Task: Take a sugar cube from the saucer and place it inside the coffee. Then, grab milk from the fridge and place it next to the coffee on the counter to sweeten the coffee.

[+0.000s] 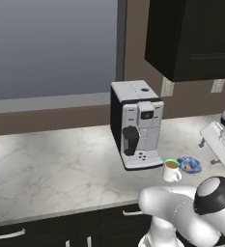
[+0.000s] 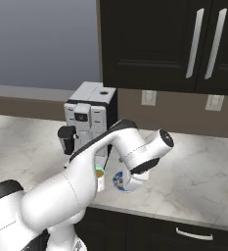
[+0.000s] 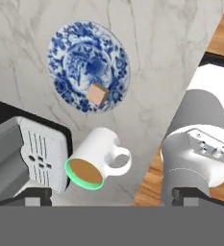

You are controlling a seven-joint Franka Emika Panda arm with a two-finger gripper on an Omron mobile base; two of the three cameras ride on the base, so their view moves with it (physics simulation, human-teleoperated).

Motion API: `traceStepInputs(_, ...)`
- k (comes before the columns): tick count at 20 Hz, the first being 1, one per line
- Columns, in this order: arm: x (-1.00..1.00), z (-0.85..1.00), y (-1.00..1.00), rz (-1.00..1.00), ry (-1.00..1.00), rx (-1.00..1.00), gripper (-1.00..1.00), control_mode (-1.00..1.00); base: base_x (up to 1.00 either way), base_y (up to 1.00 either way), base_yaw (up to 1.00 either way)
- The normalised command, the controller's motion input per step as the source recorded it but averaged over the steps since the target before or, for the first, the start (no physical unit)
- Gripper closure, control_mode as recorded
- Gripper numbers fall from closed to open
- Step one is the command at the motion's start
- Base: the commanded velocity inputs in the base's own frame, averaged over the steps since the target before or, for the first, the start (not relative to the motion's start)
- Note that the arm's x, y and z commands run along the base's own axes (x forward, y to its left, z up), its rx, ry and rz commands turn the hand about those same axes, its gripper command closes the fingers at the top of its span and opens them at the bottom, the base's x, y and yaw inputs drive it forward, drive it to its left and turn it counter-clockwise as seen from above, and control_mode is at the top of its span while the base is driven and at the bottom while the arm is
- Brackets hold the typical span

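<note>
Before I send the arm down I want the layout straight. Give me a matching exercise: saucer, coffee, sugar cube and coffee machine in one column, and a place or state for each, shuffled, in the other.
Column 1:
1. saucer
2. coffee
3. sugar cube
4. coffee machine

Column 2:
A. lies on the blue patterned plate
B. black and silver, stands behind the mug
C. blue, flat on the counter beside the mug
D. white with green rim, holds brown liquid

Pairs: 1-C, 2-D, 3-A, 4-B

The coffee (image 1: 171, 170) stands on the worktop (image 1: 61, 169), between the coffee machine (image 1: 136, 124) and the saucer (image 1: 189, 164), near the front edge.
</note>
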Motion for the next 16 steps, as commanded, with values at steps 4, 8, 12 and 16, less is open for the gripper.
traceStepInputs(4, 0.19, -0.29, 0.0, -0.21, 0.35, 0.09, -1.0, -1.0, 0.0, 0.0, 0.0)
traceStepInputs(8, 0.02, -0.29, 0.0, -0.15, 0.29, 0.03, -1.0, -1.0, 0.0, 0.0, 0.0)
traceStepInputs(12, 0.01, -0.38, 0.0, -0.06, 0.09, 0.03, -1.0, -1.0, 0.0, 0.0, 0.0)
traceStepInputs(16, 0.0, -0.34, 0.0, -0.05, 0.04, 0.03, -1.0, -1.0, 0.0, 0.0, 0.0)
